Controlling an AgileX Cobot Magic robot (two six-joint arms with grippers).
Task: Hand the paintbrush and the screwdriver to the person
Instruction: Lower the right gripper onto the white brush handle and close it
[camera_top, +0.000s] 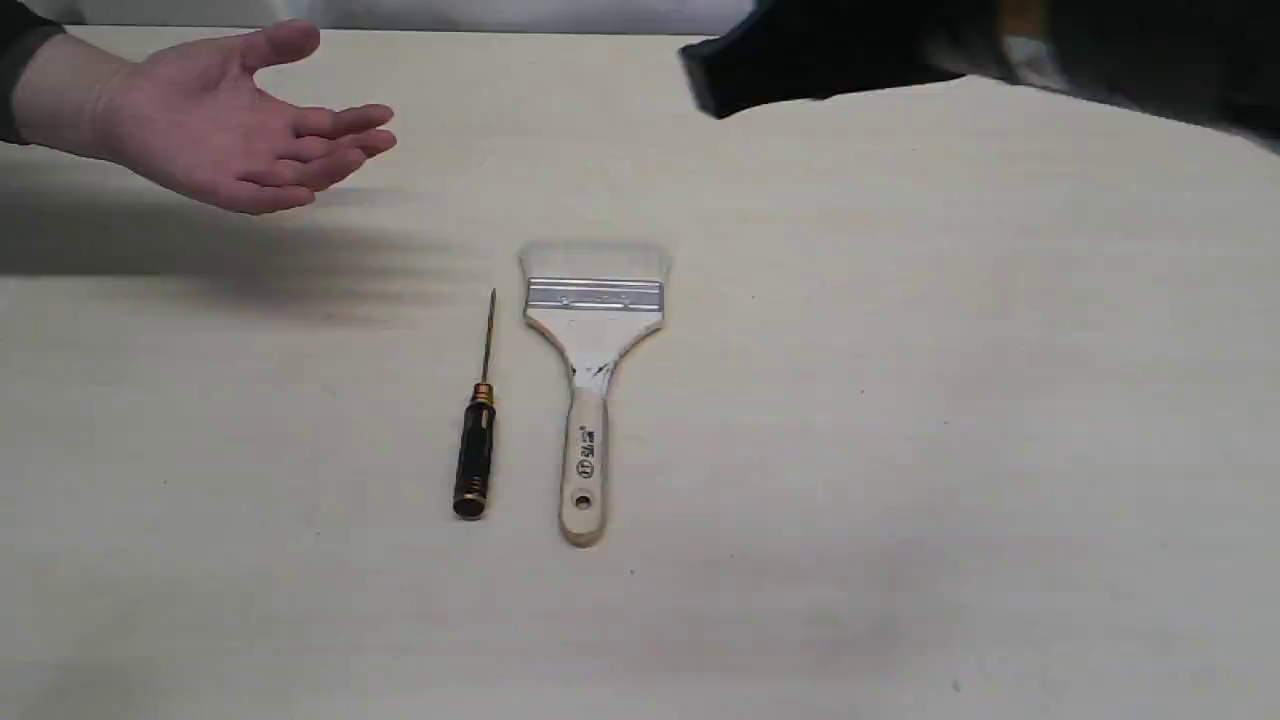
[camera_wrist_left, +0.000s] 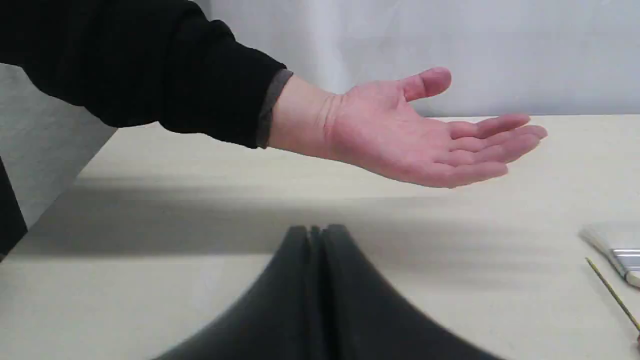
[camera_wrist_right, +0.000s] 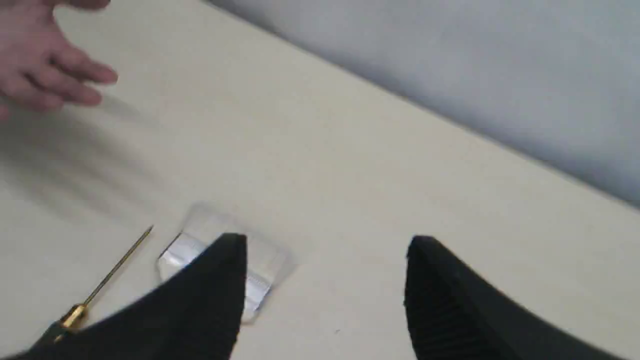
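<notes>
The paintbrush (camera_top: 592, 380) lies flat mid-table, pale bristles toward the far edge, wooden handle toward the near edge. Just left of it lies the screwdriver (camera_top: 477, 425), shaft pointing away, black handle nearer. The person's open hand (camera_top: 235, 125) hovers palm-up at the far left, and shows large in the left wrist view (camera_wrist_left: 415, 135). My right gripper (camera_wrist_right: 327, 250) is open and empty, high above the table, on the near side of the brush's bristles (camera_wrist_right: 220, 245); its blurred black body (camera_top: 800, 55) is at the top right of the exterior view. My left gripper (camera_wrist_left: 316, 232) is shut, empty, well above the table before the hand.
The pale table (camera_top: 950, 400) stretches wide around the two tools. A grey-white wall (camera_wrist_left: 450, 45) stands behind its far edge. The hand's shadow (camera_top: 220, 255) falls on the table's left part.
</notes>
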